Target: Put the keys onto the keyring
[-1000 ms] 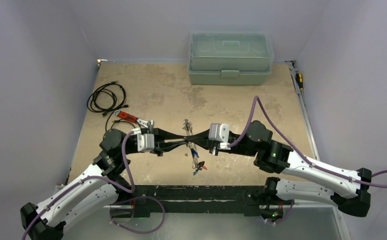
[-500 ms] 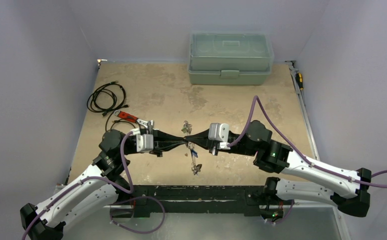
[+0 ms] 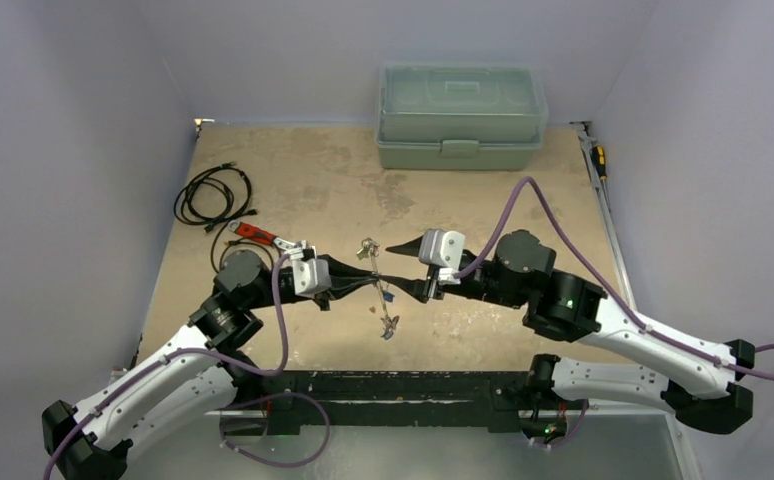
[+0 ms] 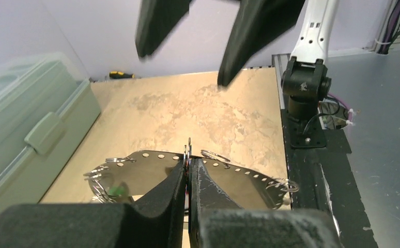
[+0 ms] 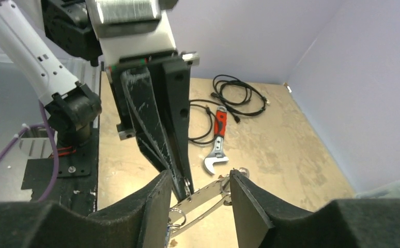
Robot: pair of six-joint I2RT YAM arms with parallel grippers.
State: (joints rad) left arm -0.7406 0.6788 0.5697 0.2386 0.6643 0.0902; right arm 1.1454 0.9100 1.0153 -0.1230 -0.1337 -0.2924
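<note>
Far left, the cable (image 3: 213,195) and wrench (image 3: 263,236) lie on the table (image 3: 293,180), away from the work. Ignore them.

L gripper (image 3: 371,283), mid-table: a sec ago its jaws had a small gap, now they're squeezed right together on the keyring (image 5: 204,197). In the L wrist view the ring sticks out both sides of the pinch. The arm has also come down a bit.

Keys (image 3: 389,325): one bunch dangles below the pinch toward the near edge, and another sits just far of it. You can't tell from these views which are properly threaded and which are only hanging against the ring. Both bunches are still about where they were.

R gripper (image 3: 395,266): a sec ago it was clamped on the ring, nose to nose w/ the L. Now its jaws stand roughly half apart w/ nothing held. The ring runs through the gap between its fingers. Whether it brushes one finger, can't say.

Meaning for you: this looks like a handover, w/ the ring carried by the L alone. R seems free to regrip or go for a key. Risk, as a guess: a thin ring in a tip pinch may swivel under the dangling keys.
</note>
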